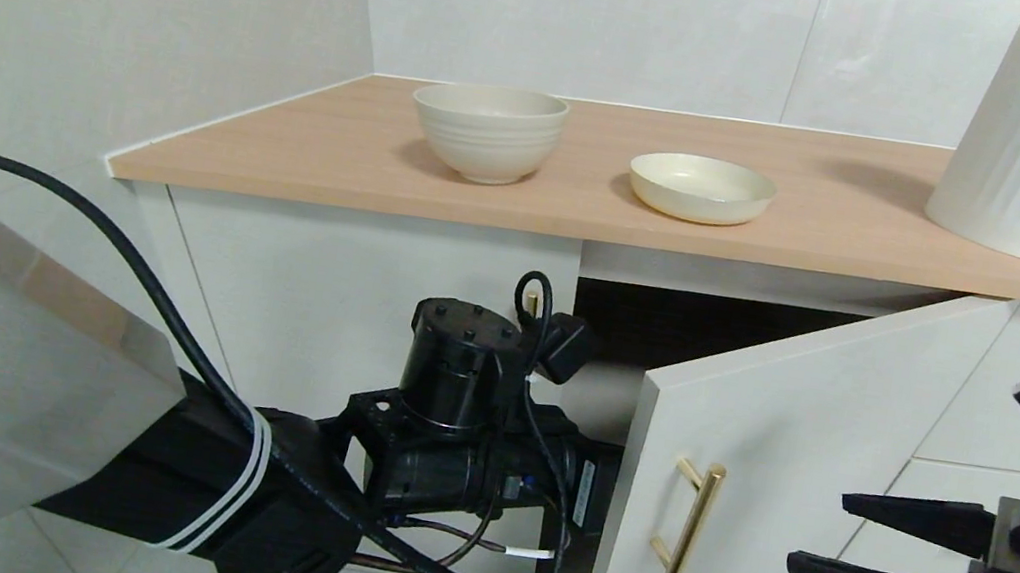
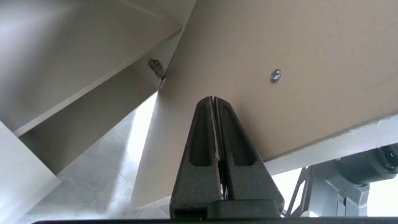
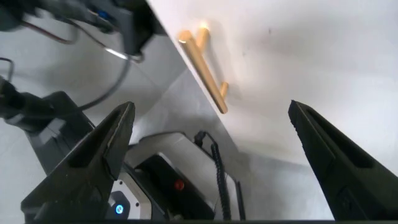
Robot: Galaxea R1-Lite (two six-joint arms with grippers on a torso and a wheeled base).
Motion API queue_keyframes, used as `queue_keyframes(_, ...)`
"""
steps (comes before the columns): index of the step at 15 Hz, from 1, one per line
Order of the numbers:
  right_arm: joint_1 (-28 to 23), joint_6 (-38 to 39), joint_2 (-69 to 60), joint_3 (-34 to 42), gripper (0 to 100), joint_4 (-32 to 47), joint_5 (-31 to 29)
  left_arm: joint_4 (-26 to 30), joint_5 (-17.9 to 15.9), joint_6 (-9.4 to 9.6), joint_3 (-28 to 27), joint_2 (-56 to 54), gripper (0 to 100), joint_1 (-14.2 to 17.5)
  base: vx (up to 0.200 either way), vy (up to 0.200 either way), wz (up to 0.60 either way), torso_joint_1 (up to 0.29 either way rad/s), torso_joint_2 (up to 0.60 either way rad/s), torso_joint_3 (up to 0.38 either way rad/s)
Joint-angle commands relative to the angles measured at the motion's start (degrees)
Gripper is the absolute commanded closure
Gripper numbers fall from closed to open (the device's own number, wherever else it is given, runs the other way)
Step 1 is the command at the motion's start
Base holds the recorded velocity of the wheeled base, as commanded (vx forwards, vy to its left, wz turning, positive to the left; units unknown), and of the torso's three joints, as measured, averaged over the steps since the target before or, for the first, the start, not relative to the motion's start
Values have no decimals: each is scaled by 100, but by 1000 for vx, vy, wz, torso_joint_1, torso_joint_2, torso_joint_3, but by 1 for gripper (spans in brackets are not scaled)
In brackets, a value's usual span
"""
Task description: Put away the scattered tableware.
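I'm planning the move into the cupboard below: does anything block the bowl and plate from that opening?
The cabinet door is only partly open, covering part of the opening, and the left arm sits in the gap, its shut left hand by the door's inner face. The bowl and plate sit uncovered on the counter.

Head above, wrists near door [image 1: 800, 441]
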Motion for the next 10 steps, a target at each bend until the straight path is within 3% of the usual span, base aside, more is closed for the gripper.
queue_keyframes(1, 133, -3, -398, 10, 0, 22, -36, -1, 12, -1, 10, -34, 100, -6, 0, 0, 0, 0, 0, 0)
queue_keyframes(10, 150, -3, -442, 19, 0, 40, -89, -1, 12, 7, -25, 10, 100, -15, 0, 0, 0, 0, 0, 0)
